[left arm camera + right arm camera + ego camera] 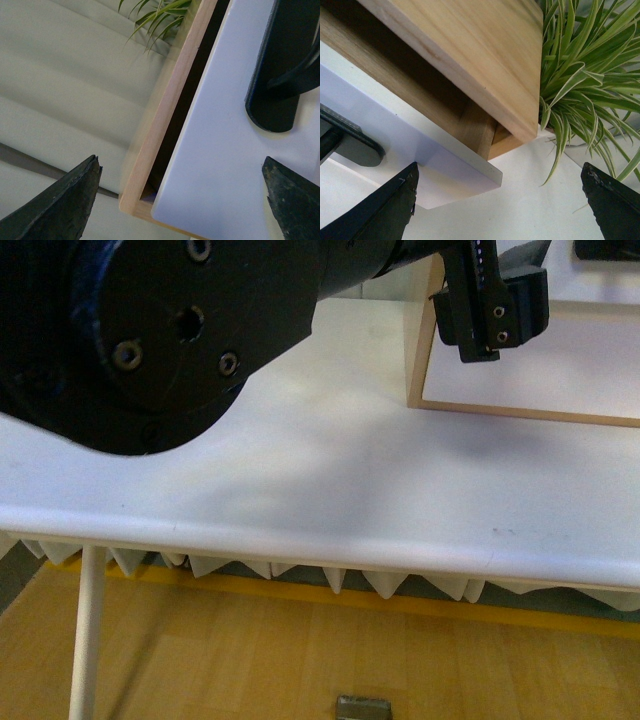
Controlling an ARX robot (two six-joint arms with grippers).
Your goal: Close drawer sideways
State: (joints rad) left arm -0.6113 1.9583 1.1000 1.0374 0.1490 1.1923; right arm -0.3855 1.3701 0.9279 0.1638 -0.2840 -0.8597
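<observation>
We can read no text, label, brand, number or sign anywhere, neither on the drawer (220,160) front nor on the cabinet (470,55) around it

Drawer (220,165) front: plain white, no pattern. Handle (280,75): glossy black, uniform. Cabinet (470,55): light yellowish wood with fine grain running lengthwise; its inner recess reads dark brown. Table (330,470): white, unpatterned. Plant (585,85): green leaves with pale cream stripes along their length. Arm (150,340): black, with a dark blue tint at one edge. Floor (250,660): yellow-brown wood boards. Backdrop (75,75): pale grey-green.
</observation>
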